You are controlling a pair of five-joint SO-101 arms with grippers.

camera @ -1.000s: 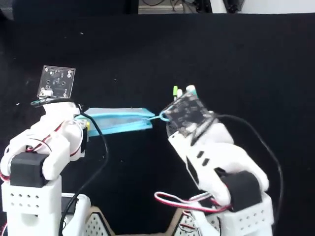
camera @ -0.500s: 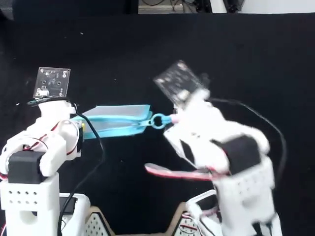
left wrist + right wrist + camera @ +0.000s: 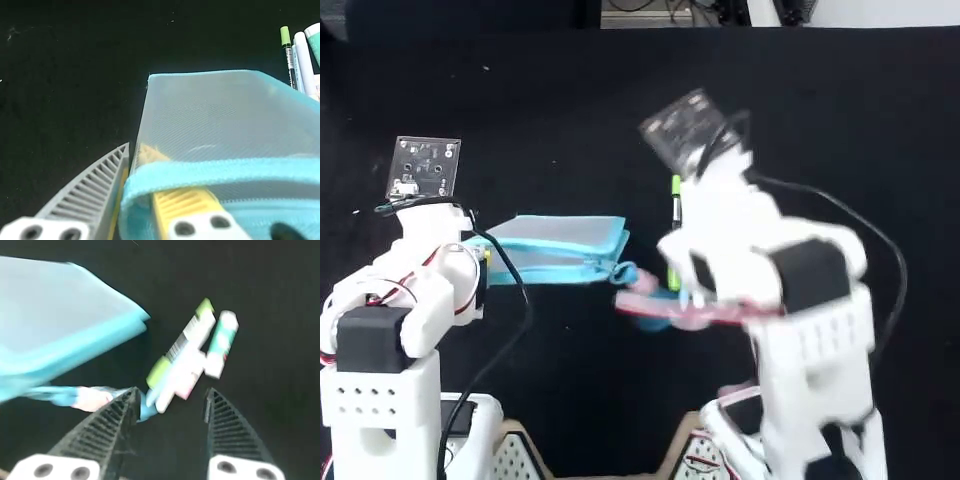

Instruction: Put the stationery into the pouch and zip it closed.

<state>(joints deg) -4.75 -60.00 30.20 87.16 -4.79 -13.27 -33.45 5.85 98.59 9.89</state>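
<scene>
While my left end effector (image 3: 134, 150) pinches the pouch (image 3: 225, 115) rim, I should centre my open, empty right end effector (image 3: 171, 391) over the green-capped marker (image 3: 182, 342) before closing.

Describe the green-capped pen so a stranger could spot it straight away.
On the black table is a light blue mesh pouch. Beside its zip-pull end, the green-capped pen lies nearest the pouch, next to a white and teal pen.
</scene>
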